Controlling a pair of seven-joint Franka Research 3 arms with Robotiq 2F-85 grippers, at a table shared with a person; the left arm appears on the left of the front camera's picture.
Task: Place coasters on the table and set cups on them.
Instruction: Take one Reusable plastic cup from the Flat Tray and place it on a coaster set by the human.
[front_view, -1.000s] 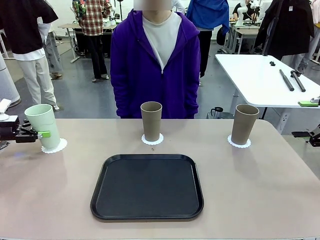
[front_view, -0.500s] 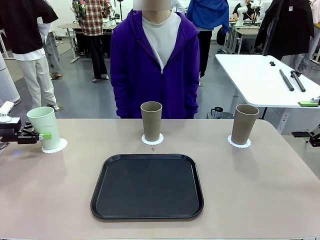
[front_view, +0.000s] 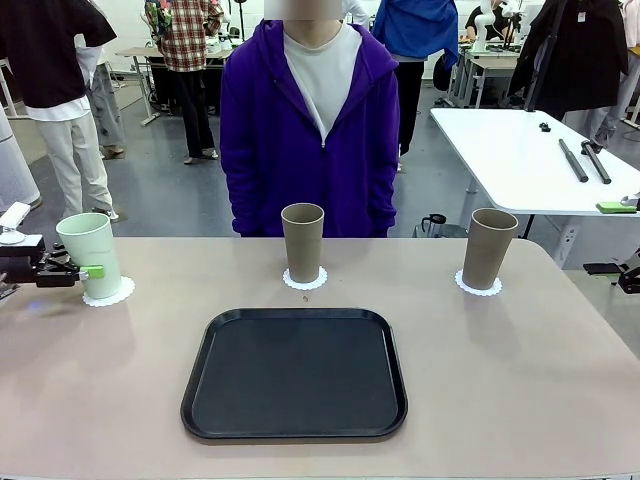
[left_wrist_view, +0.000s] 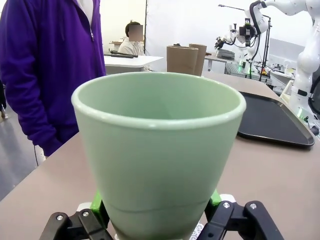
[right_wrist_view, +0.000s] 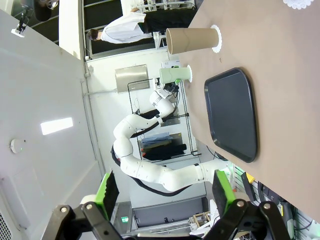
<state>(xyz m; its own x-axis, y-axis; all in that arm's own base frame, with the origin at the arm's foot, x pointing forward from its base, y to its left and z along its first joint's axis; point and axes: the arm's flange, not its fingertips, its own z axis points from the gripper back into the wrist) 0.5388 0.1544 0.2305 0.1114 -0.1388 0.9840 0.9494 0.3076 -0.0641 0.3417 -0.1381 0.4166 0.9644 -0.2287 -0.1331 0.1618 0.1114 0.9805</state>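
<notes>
A mint green cup stands upright on a lacy white coaster at the table's far left. My left gripper comes in from the left edge, its green pads against both sides of the cup's lower part, so it is shut on the cup. One tan cup sits on a coaster at the far middle. Another tan cup stands on a coaster at the far right. My right gripper is open and holds nothing, off the table's right side.
A black tray lies bare in the middle of the table. A person in a purple hoodie stands at the far edge behind the middle cup. A white table with black rods stands at the back right.
The mint green cup was tilted with its top leaning left; it now stands upright on its coaster. My left gripper shifted slightly with it. The right arm has not moved.
</notes>
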